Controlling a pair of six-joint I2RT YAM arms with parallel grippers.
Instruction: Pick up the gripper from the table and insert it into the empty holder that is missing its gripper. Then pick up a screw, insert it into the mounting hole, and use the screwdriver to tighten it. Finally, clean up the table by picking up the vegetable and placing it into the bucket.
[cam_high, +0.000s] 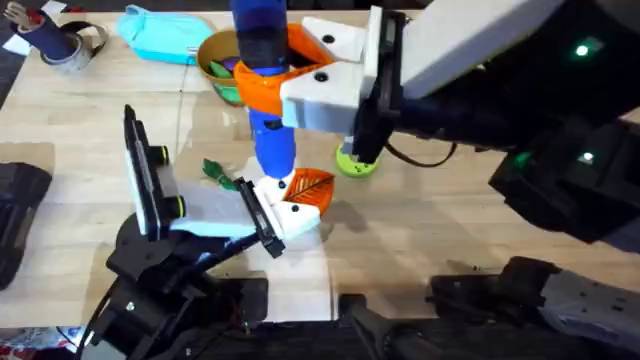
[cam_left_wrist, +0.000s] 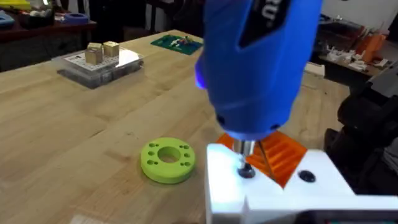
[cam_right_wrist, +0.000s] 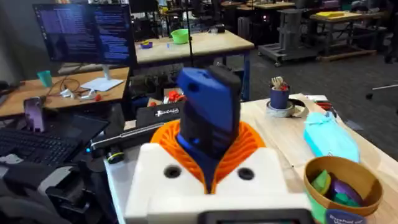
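Note:
My right gripper (cam_high: 285, 85) reaches across the table and is shut on the blue screwdriver (cam_high: 262, 70), holding it upright. Its white fingers with orange pads clamp the blue body (cam_right_wrist: 208, 118). The thin metal tip (cam_left_wrist: 247, 163) stands on a dark screw (cam_left_wrist: 247, 172) in the white gripper piece (cam_high: 295, 215), whose orange veined finger (cam_high: 310, 187) points right and whose black bar (cam_high: 258, 215) runs along its left side. My left arm (cam_high: 160, 240) lies at the lower left, its wrist end against that piece. The dark green vegetable (cam_high: 218, 172) lies on the table (cam_high: 430, 230) just left of the screwdriver. The bucket (cam_high: 205, 48) stands at the back.
A bright green disc with holes (cam_high: 355, 162) lies right of the white piece, also near it in the left wrist view (cam_left_wrist: 168, 160). A light blue pouch (cam_high: 165, 35) and a tape roll (cam_high: 70, 50) sit at the back left. A clear box (cam_left_wrist: 99, 62) stands farther off.

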